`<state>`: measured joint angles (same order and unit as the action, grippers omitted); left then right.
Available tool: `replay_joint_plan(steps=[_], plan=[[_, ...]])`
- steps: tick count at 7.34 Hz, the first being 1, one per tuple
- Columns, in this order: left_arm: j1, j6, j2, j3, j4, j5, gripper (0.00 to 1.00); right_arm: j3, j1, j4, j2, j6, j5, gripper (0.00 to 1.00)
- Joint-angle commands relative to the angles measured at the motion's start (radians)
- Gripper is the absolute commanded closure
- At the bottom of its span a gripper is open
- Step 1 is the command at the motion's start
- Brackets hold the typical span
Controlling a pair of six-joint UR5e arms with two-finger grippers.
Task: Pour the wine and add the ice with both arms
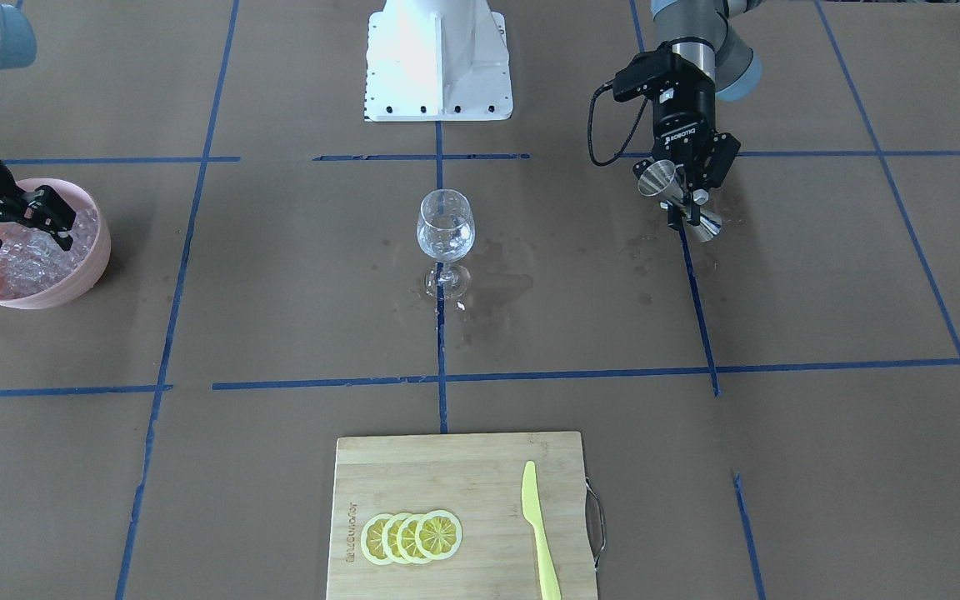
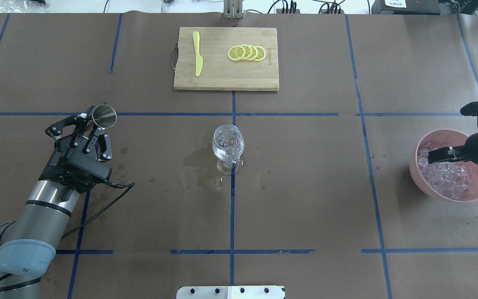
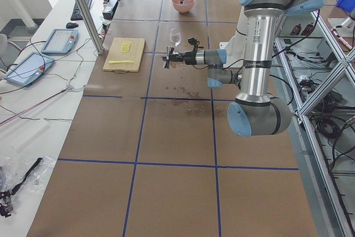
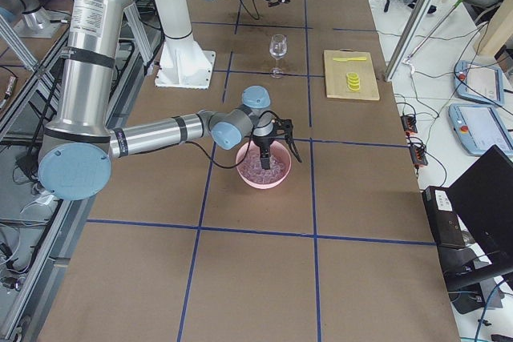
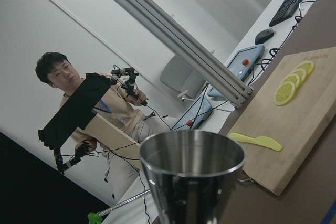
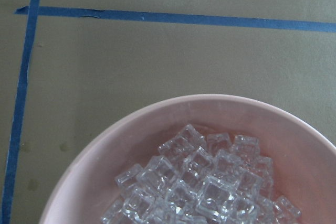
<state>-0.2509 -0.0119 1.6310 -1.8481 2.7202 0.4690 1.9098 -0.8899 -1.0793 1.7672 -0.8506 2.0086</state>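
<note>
Steel jigger point(image 1: 680, 200): where from the wine glass point(image 1: 446, 229)? (Obs. 1)

Well apart from the glass, on the robot's left side. Left gripper point(image 1: 686, 200) pinches it at the waist. Jigger tilted, held off the table. (Obs. 2)

Wine in it? (Obs. 1)

Cannot tell. Left wrist view gives only the rim and outer wall. Nor can I tell a liquid level in the glass. Wet stains point(image 2: 197, 162) darken the paper around the glass foot. (Obs. 2)

Ice point(image 6: 199, 187)? (Obs. 1)

Clear cubes piled in a pink bowl point(image 1: 92, 267), well apart from the glass on the robot's right side. Right gripper point(image 1: 17, 225) hangs over the pile, fingers spread wide, nothing between them. Cannot tell whether the tips touch the cubes. (Obs. 2)

Beyond the glass, away from the robot? (Obs. 1)

Cutting board point(image 2: 226, 79), in line with the glass. Four overlapping lemon slices point(image 2: 247, 52) on it, and a yellow knife point(image 2: 198, 58) apart from them. (Obs. 2)
</note>
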Motion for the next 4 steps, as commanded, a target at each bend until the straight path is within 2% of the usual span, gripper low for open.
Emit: replay_joint_plan(steps=[1, 2, 4], plan=[[-0.01, -0.005, -0.033, 0.0, 0.046, 0.019, 1.0, -0.006, 0.002, 0.01, 0.0, -0.001, 0.016, 0.17], [-0.011, -0.006, -0.033, 0.0, 0.046, 0.019, 1.0, -0.006, 0.002, 0.006, 0.0, -0.001, 0.022, 0.24], [-0.011, -0.007, -0.033, 0.0, 0.046, 0.019, 1.0, -0.006, 0.002, 0.001, 0.005, -0.002, 0.039, 0.27]])
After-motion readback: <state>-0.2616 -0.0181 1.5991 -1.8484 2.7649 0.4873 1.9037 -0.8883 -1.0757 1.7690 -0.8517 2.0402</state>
